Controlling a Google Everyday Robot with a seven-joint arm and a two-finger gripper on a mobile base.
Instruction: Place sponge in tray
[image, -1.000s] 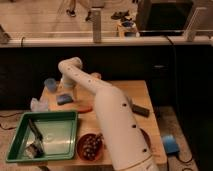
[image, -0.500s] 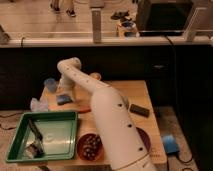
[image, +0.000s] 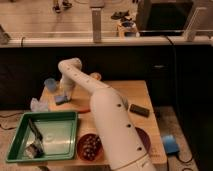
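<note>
The blue sponge (image: 61, 99) lies flat on the wooden table, at its far left. My white arm reaches from the bottom middle up and over to the left, and its gripper (image: 64, 93) points down right at the sponge, touching or nearly touching its top. The gripper partly hides the sponge. Nearer the front left, the green tray (image: 59, 119) sits about a hand's width in front of the sponge.
A dark-handled tool (image: 34, 141) lies in the tray. A pale blue cup (image: 50, 83) stands behind the sponge, with a crumpled bluish item (image: 37, 105) to its left. A bowl of dark items (image: 90, 146) sits by the tray. A dark block (image: 139, 110) lies at the right.
The arm and gripper stay in the same spot over the sponge. The sponge has moved slightly to the left.
</note>
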